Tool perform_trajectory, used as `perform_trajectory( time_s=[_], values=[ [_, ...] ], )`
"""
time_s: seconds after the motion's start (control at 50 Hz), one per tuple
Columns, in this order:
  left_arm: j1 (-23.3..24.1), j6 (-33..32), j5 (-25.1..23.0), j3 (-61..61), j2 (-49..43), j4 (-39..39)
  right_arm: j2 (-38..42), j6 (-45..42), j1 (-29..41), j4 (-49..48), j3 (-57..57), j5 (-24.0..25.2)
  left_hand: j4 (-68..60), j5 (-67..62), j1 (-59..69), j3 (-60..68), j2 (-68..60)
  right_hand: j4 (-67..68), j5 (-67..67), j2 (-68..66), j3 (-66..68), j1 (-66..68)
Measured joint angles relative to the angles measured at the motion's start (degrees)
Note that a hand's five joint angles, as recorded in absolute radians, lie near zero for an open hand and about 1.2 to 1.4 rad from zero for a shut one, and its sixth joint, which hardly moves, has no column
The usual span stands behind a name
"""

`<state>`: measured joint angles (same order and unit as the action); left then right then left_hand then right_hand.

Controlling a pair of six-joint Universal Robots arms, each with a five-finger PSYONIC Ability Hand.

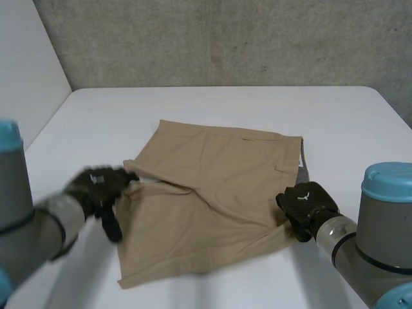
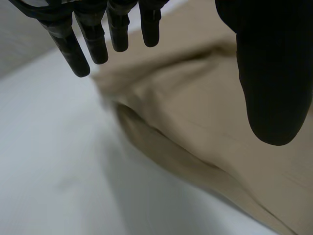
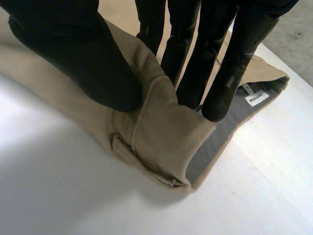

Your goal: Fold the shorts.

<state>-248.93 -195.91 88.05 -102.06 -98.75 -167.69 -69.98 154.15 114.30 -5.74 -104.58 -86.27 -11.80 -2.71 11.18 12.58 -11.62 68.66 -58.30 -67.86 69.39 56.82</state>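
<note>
A: Head: shorts [image 1: 212, 193] mid-desk [image 1: 335, 129], waist on the right, legs on the left. Looks flat, a bit rumpled in the middle. No fold yet, I'd say, so the whole job is left.
B: Hands?
A: Left hand [image 1: 96, 190] at the leg hem, right hand [image 1: 306, 206] at the waist corner.
B: Left wrist?
A: Fingers [image 2: 98, 39] straight and spread, thumb apart, over the leg edge, holding nothing.
B: Right wrist?
A: Thumb and fingers pinch the waist corner. White label [image 3: 256, 98] on grey lining [image 3: 230, 127]; print unreadable.
</note>
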Motion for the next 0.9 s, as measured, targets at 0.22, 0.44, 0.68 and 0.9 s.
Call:
perform_trajectory(
  time_s=[0.22,0.44,0.68,0.9],
  values=[
    [5.1,2.14,-0.68,-13.7,1.37,-2.57,-0.18,5.99,-0.36,0.22,1.27,0.21,-1.84,-1.12,2.45,0.93,-2.43,0.0,0.0,0.0,0.0,0.0],
    [5.64,7.91,-0.35,-15.52,-1.73,-9.42,-1.4,6.36,-0.35,0.2,0.35,-0.07,-18.53,-17.51,19.94,17.7,-18.73,0.0,0.0,0.0,0.0,0.0],
    [7.17,8.35,0.48,-15.6,-2.94,-15.93,-2.12,6.3,-0.22,0.18,-0.2,0.0,-33.37,-32.09,34.48,32.21,-33.76,0.0,0.0,0.0,0.0,0.0],
    [9.54,7.74,5.33,-14.69,-2.87,-18.89,-2.17,6.06,-0.42,0.11,-0.02,-0.15,-56.37,-52.94,54.32,55.31,-56.8,0.0,0.0,0.0,0.0,0.0]
  ],
)
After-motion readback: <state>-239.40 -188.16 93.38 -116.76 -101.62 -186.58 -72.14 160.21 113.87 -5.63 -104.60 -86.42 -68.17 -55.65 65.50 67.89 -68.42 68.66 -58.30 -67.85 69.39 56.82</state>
